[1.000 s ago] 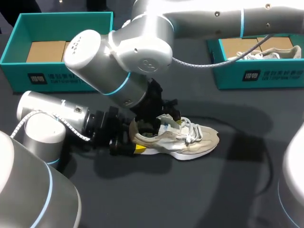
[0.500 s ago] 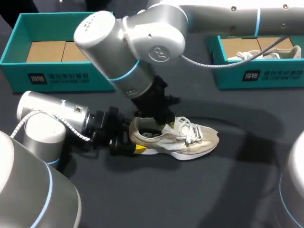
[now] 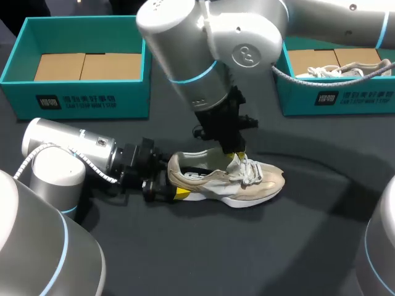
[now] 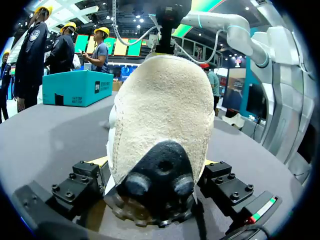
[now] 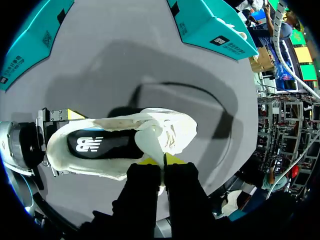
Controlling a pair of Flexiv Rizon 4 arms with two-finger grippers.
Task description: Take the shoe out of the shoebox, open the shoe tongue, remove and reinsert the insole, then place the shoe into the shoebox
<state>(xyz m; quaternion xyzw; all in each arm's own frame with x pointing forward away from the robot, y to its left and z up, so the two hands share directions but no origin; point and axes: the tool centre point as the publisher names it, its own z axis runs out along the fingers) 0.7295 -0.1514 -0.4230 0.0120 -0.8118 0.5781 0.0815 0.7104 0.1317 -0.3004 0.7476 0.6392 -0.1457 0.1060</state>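
A beige shoe (image 3: 247, 185) lies on its sole on the dark table, toe to the right. My left gripper (image 3: 173, 188) stands open at its heel, one finger on each side. In the left wrist view the heel (image 4: 160, 115) fills the gap between the left gripper's (image 4: 155, 165) fingers. My right gripper (image 3: 237, 155) comes down from above and is shut on the white shoe tongue (image 5: 152, 135), holding it up over the laces. The right wrist view shows the right gripper (image 5: 163, 161) pinched together on the tongue, with the black insole (image 5: 97, 145) lying inside the shoe.
A teal shoebox (image 3: 80, 98) with brown cardboard inside stands at the back left. A second teal box (image 3: 336, 97) at the back right holds another pale shoe (image 3: 345, 69). Bare table lies in front of the shoe.
My right gripper has closed on the tongue, and its arm has swung right and up, drawing the tongue toward the toe. The left arm and shoe have stayed put.
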